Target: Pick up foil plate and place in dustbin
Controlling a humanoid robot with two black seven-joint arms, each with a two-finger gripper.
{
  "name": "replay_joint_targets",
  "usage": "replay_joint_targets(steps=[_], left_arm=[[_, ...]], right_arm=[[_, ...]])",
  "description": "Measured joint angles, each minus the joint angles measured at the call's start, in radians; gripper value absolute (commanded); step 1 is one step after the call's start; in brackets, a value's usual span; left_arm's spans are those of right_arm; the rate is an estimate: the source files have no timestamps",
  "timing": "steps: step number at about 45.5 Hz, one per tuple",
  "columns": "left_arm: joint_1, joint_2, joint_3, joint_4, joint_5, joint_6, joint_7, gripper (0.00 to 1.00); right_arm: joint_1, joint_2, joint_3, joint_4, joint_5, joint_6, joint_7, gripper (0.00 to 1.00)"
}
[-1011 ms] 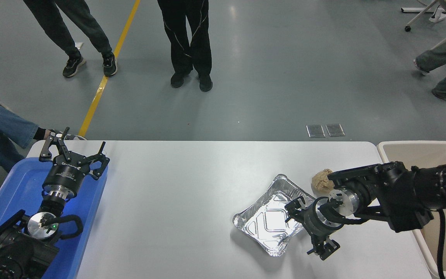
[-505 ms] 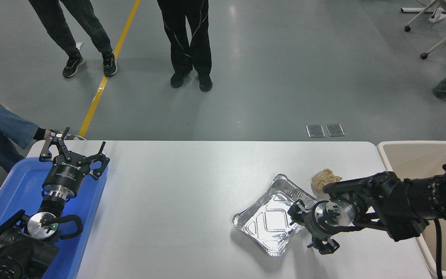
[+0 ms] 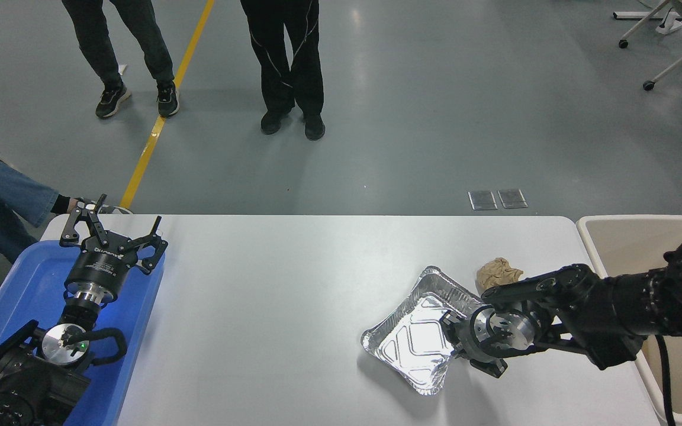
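The foil plate lies on the white table right of centre, one corner pointing toward me. My right gripper reaches in from the right and sits at the plate's right rim, low over the table and touching or overlapping that rim. It holds the rim. The dustbin stands off the table's right end, with my right arm crossing its near rim. My left gripper is parked open and empty over the blue tray at the lower left.
A crumpled brown paper ball lies just behind the plate, close to my right arm. The blue tray is at the table's left end. Two people stand beyond the far edge, and a seated person's leg shows at the left.
My right gripper has moved left and lowered onto the plate's right rim. The plate has shifted slightly right and toward me. A person at the upper right has left the view.
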Motion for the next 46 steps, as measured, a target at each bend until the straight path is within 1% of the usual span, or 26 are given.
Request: replay_joint_targets(steps=[11,20,31,41,46], left_arm=[[0.0,0.0,0.0,0.0,0.0,0.0,0.001,0.99],[0.0,0.0,0.0,0.0,0.0,0.0,0.001,0.99],[0.0,0.0,0.0,0.0,0.0,0.0,0.001,0.99],[0.0,0.0,0.0,0.0,0.0,0.0,0.001,0.99],[0.0,0.0,0.0,0.0,0.0,0.0,0.001,0.99]], right_arm=[[0.168,-0.051,-0.092,0.165,-0.053,0.063,0.027,0.0],[0.374,-0.105,-0.194,0.299,-0.071,0.18,0.061,0.0],[0.689,-0.161,-0.287,0.408,-0.076,0.43,0.085,0.0],[0.965,-0.209,-0.345,0.445,-0.076,0.679,0.092,0.0],[1.082,-0.234,-0.364,0.454,-0.075,0.771,0.093,0.0]])
